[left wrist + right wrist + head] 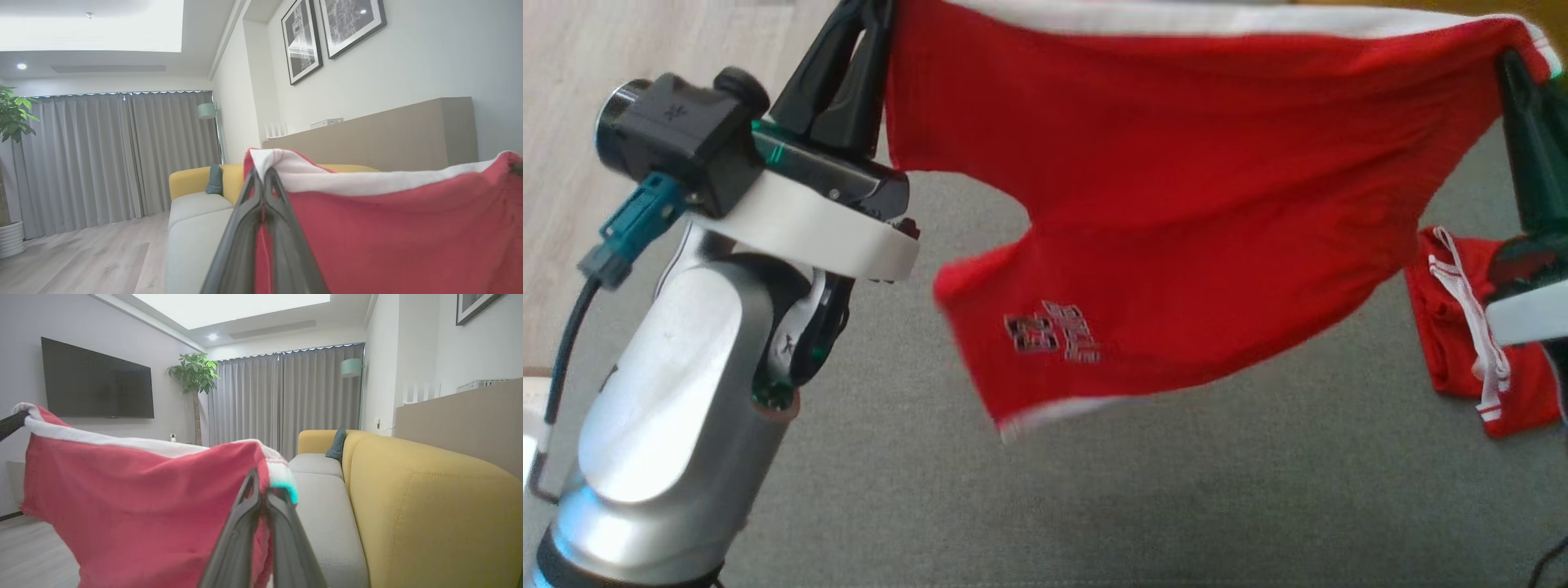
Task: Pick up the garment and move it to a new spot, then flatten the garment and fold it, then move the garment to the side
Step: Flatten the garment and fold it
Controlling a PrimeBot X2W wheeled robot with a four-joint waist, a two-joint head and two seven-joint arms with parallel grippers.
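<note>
Garment (1176, 163), red shorts with a white side stripe, hangs stretched between the two claws above the grey surface (1094, 506). Left claw (870, 20) is clamped tight on the shorts' left corner, at a leg hem. Right claw (1512, 69) is clamped tight on the right corner. A second red garment (1462, 351) lies on the surface just below the right claw.
</note>
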